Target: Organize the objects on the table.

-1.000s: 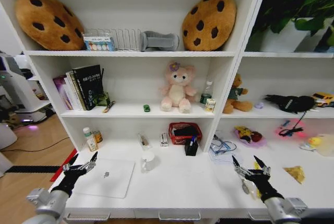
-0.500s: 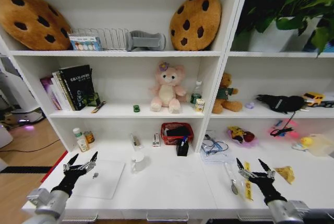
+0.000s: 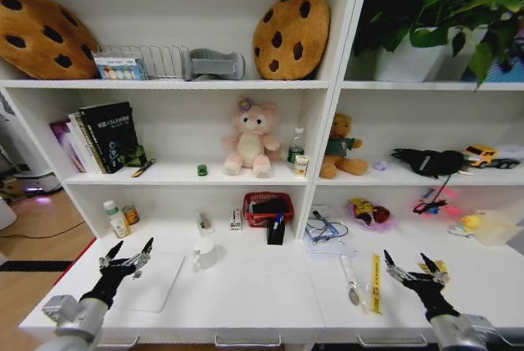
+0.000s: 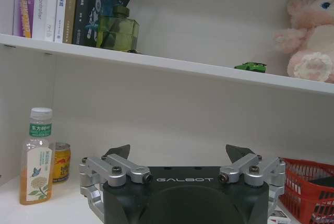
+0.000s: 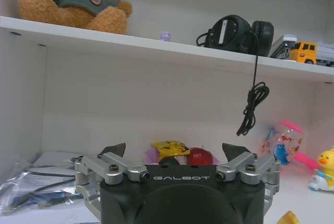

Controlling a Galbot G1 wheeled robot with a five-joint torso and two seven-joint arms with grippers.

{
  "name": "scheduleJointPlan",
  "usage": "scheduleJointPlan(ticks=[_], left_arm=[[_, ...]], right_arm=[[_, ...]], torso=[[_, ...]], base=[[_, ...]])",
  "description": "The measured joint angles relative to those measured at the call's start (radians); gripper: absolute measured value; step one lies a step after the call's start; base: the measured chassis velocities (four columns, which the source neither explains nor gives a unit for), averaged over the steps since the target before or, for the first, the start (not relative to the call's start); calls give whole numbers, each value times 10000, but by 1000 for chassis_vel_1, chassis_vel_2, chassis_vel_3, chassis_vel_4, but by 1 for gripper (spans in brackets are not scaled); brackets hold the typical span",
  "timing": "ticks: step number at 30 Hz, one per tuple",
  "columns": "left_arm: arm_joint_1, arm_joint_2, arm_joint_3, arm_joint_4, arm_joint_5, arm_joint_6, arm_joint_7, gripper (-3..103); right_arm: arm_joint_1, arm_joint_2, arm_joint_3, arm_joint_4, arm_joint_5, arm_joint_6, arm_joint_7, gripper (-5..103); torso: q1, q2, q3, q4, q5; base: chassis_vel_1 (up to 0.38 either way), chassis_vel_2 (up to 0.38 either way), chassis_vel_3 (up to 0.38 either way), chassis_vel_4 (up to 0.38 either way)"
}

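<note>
The left claw (image 4: 179, 157) is seen from behind its black body, its two dark fingertips (image 4: 119, 152) spread wide apart with nothing between them. A bottle (image 4: 36, 156) with a white cap and orange-yellow liquid is stood upright on the white surface (image 4: 47, 211), with a small can (image 4: 61, 162) just beside it. A red basket (image 4: 309, 187) is seen at the far side. On the shelf (image 4: 172, 66) above, books (image 4: 62, 6) are stood upright, a green glass diffuser bottle (image 4: 117, 30) beside them, a tiny green toy car (image 4: 250, 67) farther along, and a pink plush toy (image 4: 309, 41) near the car.
</note>
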Motion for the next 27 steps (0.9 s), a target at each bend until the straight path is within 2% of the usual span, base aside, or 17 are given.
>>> scheduleJointPlan(ticks=[22, 27], left_arm=[[0, 0, 0, 0, 0, 0, 0, 100], [0, 0, 0, 0, 0, 1, 0, 100]], right_arm=[[350, -109, 319, -781, 381, 23, 311, 100], [838, -166, 323, -1119, 746, -533, 713, 100]], torso=[[0, 0, 1, 1, 2], [0, 0, 0, 0, -4]], base=[[-72, -63, 70, 70], [-10, -9, 2, 6]])
